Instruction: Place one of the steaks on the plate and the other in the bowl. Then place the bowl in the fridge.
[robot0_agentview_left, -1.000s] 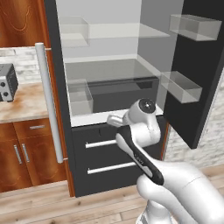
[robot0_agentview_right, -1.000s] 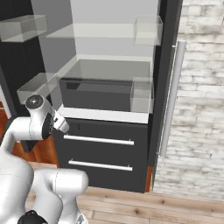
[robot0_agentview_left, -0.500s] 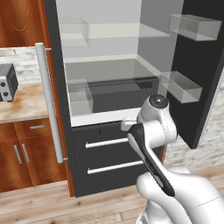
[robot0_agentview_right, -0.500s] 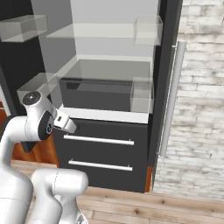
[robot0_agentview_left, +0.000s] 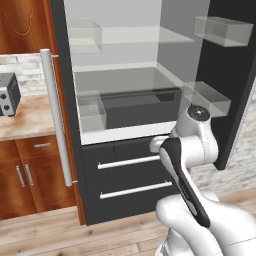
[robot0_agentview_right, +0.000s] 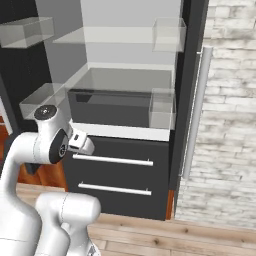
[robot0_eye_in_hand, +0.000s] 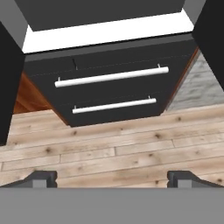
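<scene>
Now at the open fridge (robot0_agentview_left: 125, 125), pincer released, nothing held.
We aim the gripper (robot0_eye_in_hand: 112, 177) down toward the 2 drawers (robot0_eye_in_hand: 109, 89).

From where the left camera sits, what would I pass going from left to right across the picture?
Toaster → wooden counter → silver door handle → open fridge → robot arm → black fridge door with clear bins.

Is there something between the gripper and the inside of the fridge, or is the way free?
Nothing visible blocks it. The fridge stands with both doors open, and the open gripper holds nothing, aimed down at the two lower drawers and the wooden floor.
</scene>
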